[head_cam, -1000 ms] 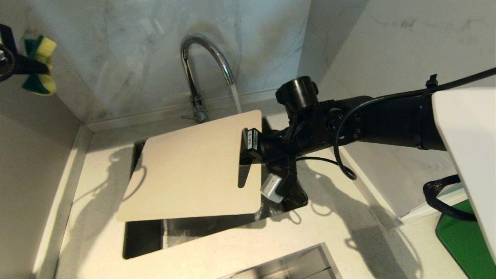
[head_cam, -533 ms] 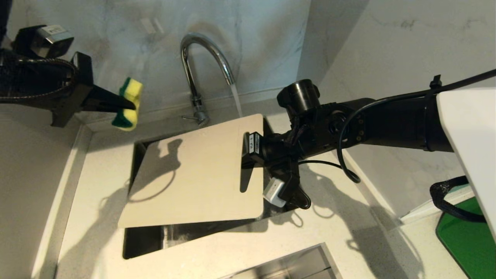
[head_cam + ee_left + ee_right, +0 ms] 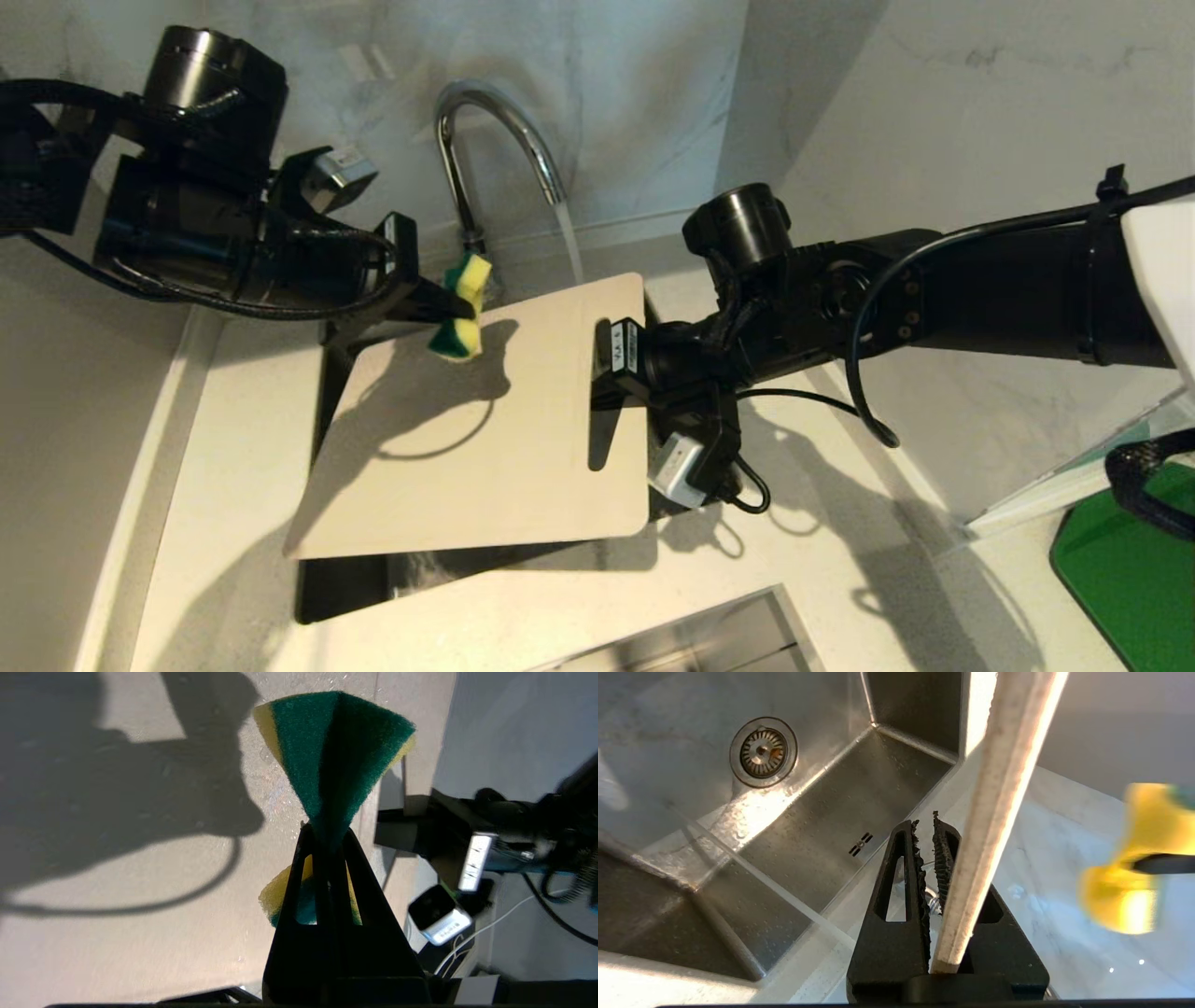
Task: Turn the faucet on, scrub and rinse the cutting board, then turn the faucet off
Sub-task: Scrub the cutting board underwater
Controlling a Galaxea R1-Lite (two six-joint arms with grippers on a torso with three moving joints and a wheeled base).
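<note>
The chrome faucet (image 3: pixel 485 121) stands behind the sink, and water (image 3: pixel 568 238) runs from its spout past the far edge of the cutting board (image 3: pixel 485 439) into the sink. The cream board hangs tilted over the sink. My right gripper (image 3: pixel 602 369) is shut on its slotted right end; the right wrist view shows the board's edge (image 3: pixel 1004 788) wedged at that gripper (image 3: pixel 926 821). My left gripper (image 3: pixel 448 303) is shut on a green-and-yellow sponge (image 3: pixel 462 313), pinched at its middle (image 3: pixel 334 746), at the board's far left corner. Whether the sponge touches the board I cannot tell.
The steel sink (image 3: pixel 345 569) lies under the board, with its drain (image 3: pixel 763 752) in the basin floor. Marble walls close in behind and on the left. A green mat (image 3: pixel 1120 569) lies at the right, and a second steel basin (image 3: pixel 691 635) at the near edge.
My left arm has swung in from the far left with the sponge, down to the board's far left corner. The right arm and the board have shifted only slightly.
</note>
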